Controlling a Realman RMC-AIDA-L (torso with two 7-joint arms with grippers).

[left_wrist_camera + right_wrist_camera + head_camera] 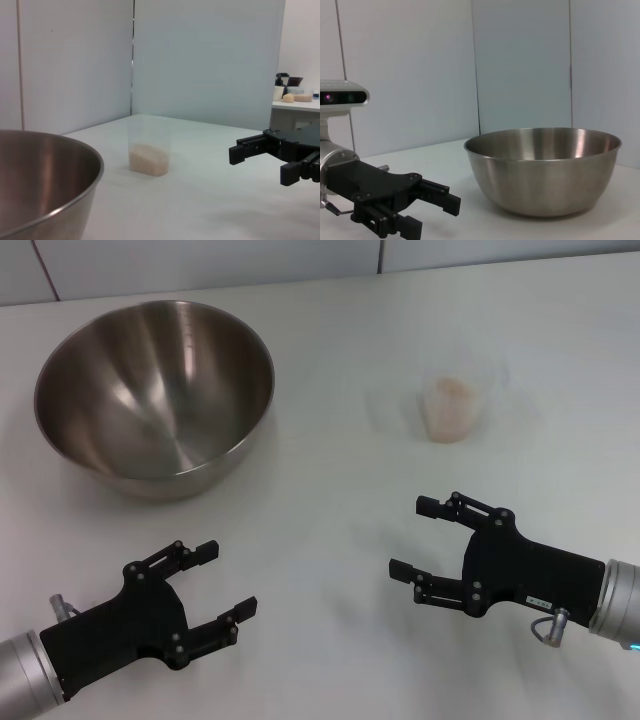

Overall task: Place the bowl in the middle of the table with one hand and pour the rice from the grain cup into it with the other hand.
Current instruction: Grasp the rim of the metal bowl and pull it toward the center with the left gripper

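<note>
both grippers, left [222, 583] and right [424, 535], wide open, empty; bowl [155, 395] stiff, slippery, best pinched at rim; cup [451, 405] light, flimsy, gripped mid-wall

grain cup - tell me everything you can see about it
The grain cup is a small, clear, nearly colourless cup that looks like plastic, its walls showing only as a faint outline. It stands upright on the white table, on the robot's right side, well apart from the steel bowl. A low heap of pale pinkish-beige rice fills only its bottom part. Nothing touches it but the table: the right gripper is open nearer the robot, short of the cup.
</note>
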